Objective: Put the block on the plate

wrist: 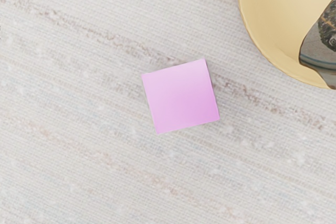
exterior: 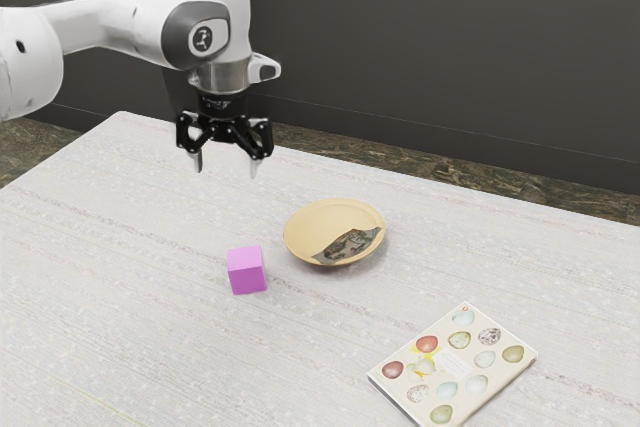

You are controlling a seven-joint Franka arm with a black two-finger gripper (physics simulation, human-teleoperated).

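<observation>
Hovering open, the gripper (exterior: 226,170) has the block (exterior: 247,271) almost directly below, the plate (exterior: 322,223) beside it, nearer the far edge of the surface (exterior: 130,277).

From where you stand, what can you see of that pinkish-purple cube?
The pinkish-purple cube has smooth, plain faces and straight edges; its material I cannot tell. It looks unmarked and rests flat on the pale, streaked tabletop, beside the yellow plate but not touching it. The open pincer hangs higher up, clear of it.
</observation>
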